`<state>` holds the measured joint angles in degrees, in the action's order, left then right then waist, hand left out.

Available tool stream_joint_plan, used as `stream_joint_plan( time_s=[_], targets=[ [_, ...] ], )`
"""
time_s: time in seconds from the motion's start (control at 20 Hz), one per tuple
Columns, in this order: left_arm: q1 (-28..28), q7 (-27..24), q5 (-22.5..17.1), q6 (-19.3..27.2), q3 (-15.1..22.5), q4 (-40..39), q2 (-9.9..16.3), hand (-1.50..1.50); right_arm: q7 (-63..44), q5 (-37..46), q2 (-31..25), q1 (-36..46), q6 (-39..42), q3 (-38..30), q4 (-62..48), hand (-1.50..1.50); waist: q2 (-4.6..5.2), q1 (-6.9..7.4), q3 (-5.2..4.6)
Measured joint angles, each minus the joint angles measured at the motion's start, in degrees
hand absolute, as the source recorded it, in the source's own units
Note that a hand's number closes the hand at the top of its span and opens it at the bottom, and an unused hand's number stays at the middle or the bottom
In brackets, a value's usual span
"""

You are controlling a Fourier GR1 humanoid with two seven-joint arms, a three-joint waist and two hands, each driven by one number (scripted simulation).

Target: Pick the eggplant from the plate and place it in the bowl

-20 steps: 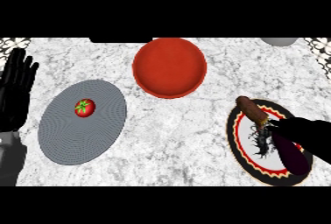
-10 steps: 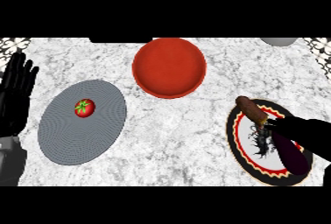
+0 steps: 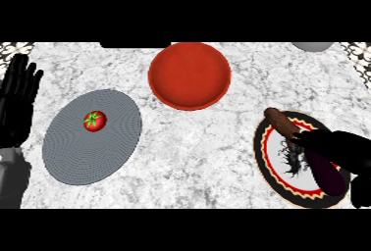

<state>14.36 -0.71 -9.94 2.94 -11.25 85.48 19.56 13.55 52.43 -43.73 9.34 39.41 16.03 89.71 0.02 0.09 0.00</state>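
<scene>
My right hand (image 3: pixel 334 149) covers the middle of the eggplant (image 3: pixel 324 172), so only its brown stem end and dark purple tail show. My fingers hide part of the patterned plate (image 3: pixel 270 162) too. The frame's right edge cuts off my right wrist. Up top, a grey object (image 3: pixel 313 46) is clipped; I cannot tell what it is.

Very little differs from the earlier pictures. The right hand (image 3: pixel 340 153) has barely shifted: its fingers stay curled over the middle of the eggplant (image 3: pixel 326 177), whose brown stem end shows above the hand and dark purple body below it. The eggplant has not left the patterned plate (image 3: pixel 274 169) under the hand.
</scene>
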Motion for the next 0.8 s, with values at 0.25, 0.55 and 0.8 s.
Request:
stream_joint_plan(
  time_s=[0.25, 0.55, 0.8],
  targets=[
    [-0.14, 0.08, 0.03, -1.10, -0.89, -0.13, -0.12, 0.00, 1.80, 4.29, 2.40, -0.69, -1.87, -0.40, -2.97, -1.50, 0.00, -0.04, 0.01],
    [0.07, -0.50, 0.81, -1.30, -1.33, -0.47, -0.72, 0.00, 3.55, 8.60, 5.05, 0.55, -4.16, -1.04, -8.84, -1.50, -0.08, -0.02, -0.08],
    [-0.15, -2.05, 1.27, -2.22, -1.61, -1.86, -1.13, 0.00, 4.25, 11.79, 6.22, 1.06, -5.81, -2.34, -12.64, -1.50, -0.20, -0.06, -0.21]
  ],
)
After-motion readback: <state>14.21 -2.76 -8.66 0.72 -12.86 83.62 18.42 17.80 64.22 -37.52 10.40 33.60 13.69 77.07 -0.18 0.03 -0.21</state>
